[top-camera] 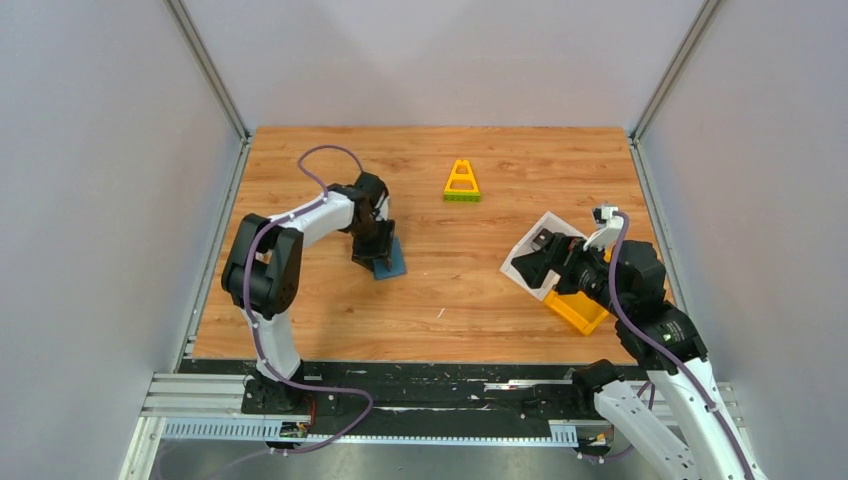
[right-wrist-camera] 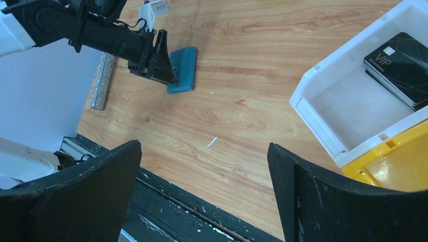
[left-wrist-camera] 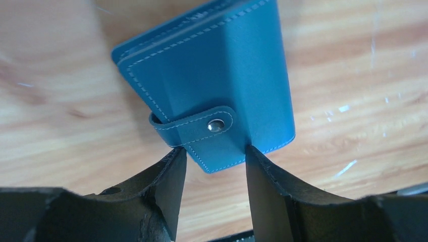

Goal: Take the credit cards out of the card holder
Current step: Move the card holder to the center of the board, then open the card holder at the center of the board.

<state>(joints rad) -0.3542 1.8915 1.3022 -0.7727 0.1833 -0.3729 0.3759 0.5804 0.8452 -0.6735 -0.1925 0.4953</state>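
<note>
Two things are hard to see. The card holder [left-wrist-camera: 217, 75] is folded shut and its strap [left-wrist-camera: 202, 128] is snapped down, so nobody can see if cards are inside. The credit cards [right-wrist-camera: 404, 63] are cut off by the edge of the right wrist view, so the pile cannot be counted. From above, the right arm covers most of the white bin [right-wrist-camera: 323, 116].

The left gripper [left-wrist-camera: 212, 154] is about half open. Its fingers [left-wrist-camera: 166, 186] stand on either side of the holder's near corner, right against it. I cannot tell if they squeeze it or only touch it. The holder lies on the wooden table [top-camera: 450, 300].

The right gripper [right-wrist-camera: 204, 146] is wide open with nothing in it. The holder is far ahead of it, off to its left. Ahead and to its right, the black cards lie in the white bin. A yellow bin [right-wrist-camera: 393, 166] touches that bin on the side nearer the gripper. A yellow triangle toy [top-camera: 461, 182] sits beyond both grippers.
</note>
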